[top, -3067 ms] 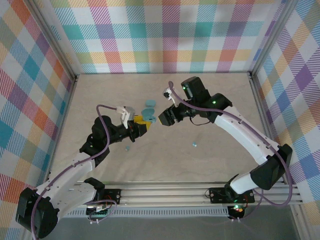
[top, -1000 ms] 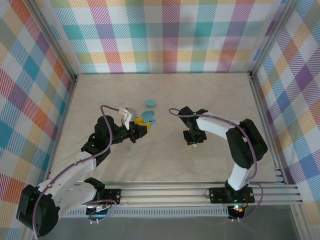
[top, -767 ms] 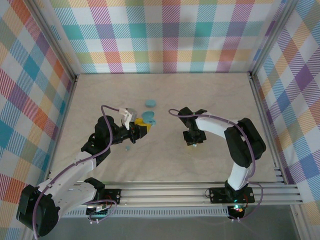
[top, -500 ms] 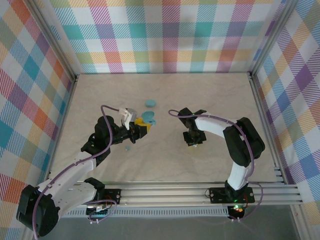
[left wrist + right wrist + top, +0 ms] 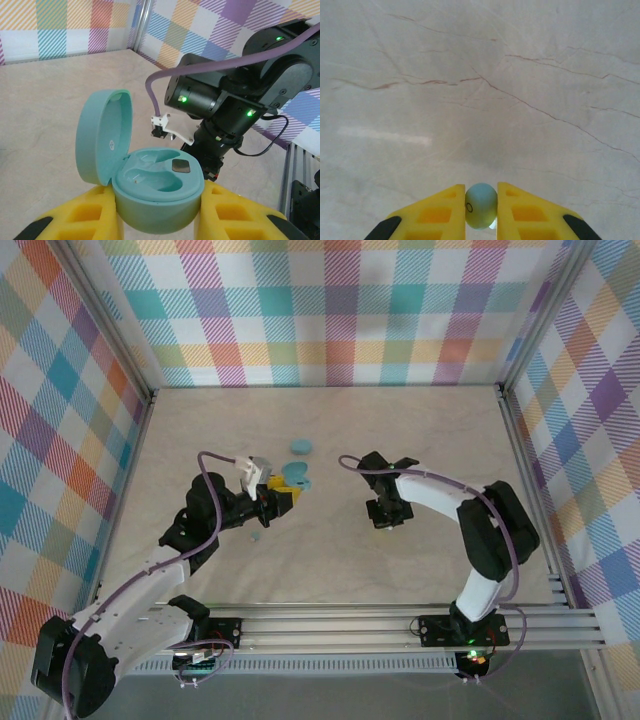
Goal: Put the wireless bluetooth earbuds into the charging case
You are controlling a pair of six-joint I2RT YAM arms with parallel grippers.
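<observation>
My left gripper (image 5: 278,492) (image 5: 157,202) is shut on the open teal charging case (image 5: 159,186) (image 5: 296,477). Its lid (image 5: 102,135) stands up at the left, and both inner wells are empty. To the right of it, my right gripper (image 5: 385,523) (image 5: 481,189) points down at the table. It is shut on one tiny teal earbud (image 5: 481,206), pinched between the yellow fingers (image 5: 437,215) just above the marble top. Another earbud (image 5: 255,536) lies on the table below my left gripper.
A second round teal case (image 5: 300,446) lies on the table behind the held one. My right arm (image 5: 225,107) looms close behind the case in the left wrist view. Plaid walls and a metal frame (image 5: 515,440) enclose the table.
My right arm swung from beside the case down to the table on the right. Over the last second its jaws narrowed onto the earbud. The left gripper and case stayed still.
</observation>
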